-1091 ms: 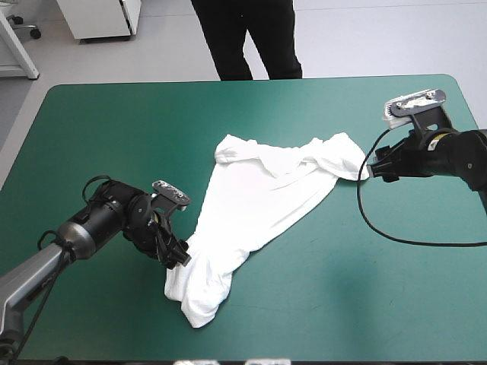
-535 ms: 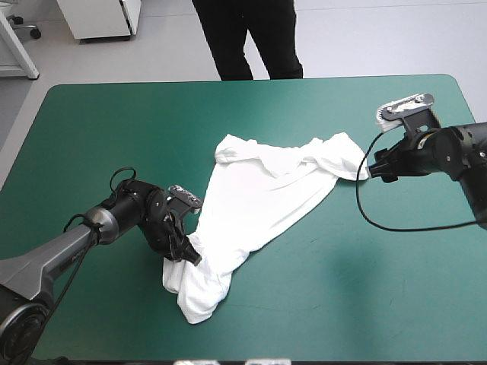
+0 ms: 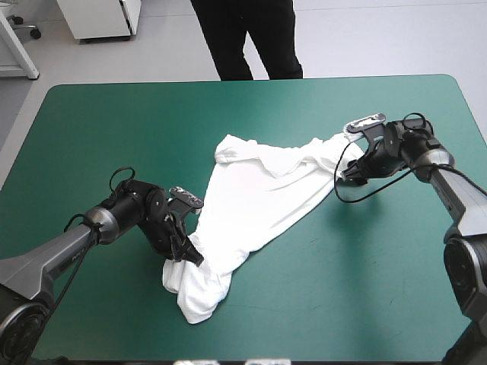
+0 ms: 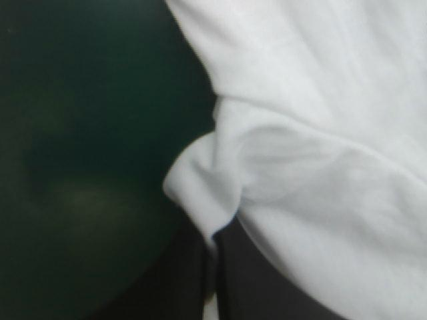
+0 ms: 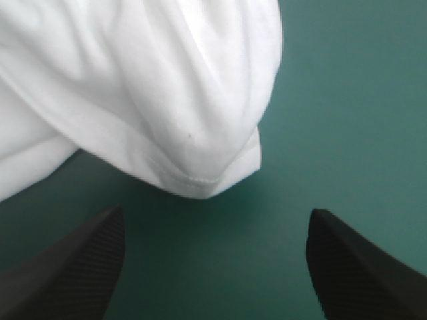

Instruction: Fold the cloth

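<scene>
We see the T-shirt (image 3: 255,201) lying rumpled and partly spread on the middle of the teal-green cover (image 3: 358,274). One narrow end is at the left gripper (image 3: 186,255) and the opposite end is near the right gripper (image 3: 344,173). The left gripper's black fingers (image 4: 260,293) are pressed together, with a fold of the white cloth pinched between them. The cloth rises just ahead of their tips. The right gripper's fingers (image 5: 73,267) stand wide apart. The stitched sleeve hem (image 5: 200,179) lies just ahead of them, facing the gap between them, and touches neither finger.
</scene>
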You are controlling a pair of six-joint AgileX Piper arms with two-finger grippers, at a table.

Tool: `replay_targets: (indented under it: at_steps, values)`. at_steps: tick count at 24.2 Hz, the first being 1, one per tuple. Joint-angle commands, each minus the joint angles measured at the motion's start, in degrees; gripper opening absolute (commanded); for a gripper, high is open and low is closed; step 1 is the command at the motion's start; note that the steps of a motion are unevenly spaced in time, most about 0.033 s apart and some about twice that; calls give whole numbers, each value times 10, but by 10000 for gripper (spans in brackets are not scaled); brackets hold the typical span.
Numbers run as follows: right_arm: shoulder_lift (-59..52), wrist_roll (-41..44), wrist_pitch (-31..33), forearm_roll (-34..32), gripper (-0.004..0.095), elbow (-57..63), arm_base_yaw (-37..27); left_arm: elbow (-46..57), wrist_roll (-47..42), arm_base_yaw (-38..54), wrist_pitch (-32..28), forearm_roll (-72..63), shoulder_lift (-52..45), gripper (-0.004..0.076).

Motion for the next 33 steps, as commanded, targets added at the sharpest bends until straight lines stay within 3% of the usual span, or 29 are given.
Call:
replay_targets:
  at_steps: [1, 4, 12, 17, 28, 33]
  values:
    - [14, -6, -36, 3, 715, -38, 1, -2, -7, -5, 19, -31, -4, -9]
    - [45, -6, -54, 7, 662, -59, 0, -2, -8, -5, 22, -31, -4, -9]
    - [129, -6, -39, 73, 375, -70, -23, -2, -9, -5, 44, -31, -5, -9]
    - [126, -6, -4, 117, -13, -75, -36, -33, -19, -5, 37, 25, -9, -9]
    - [11, -1, 74, 187, -17, -202, -36, -245, -58, -5, 66, 109, -128, -9]
    - [-67, -1, 68, 203, -17, -291, -36, -355, -57, -5, 67, 131, -178, -9]
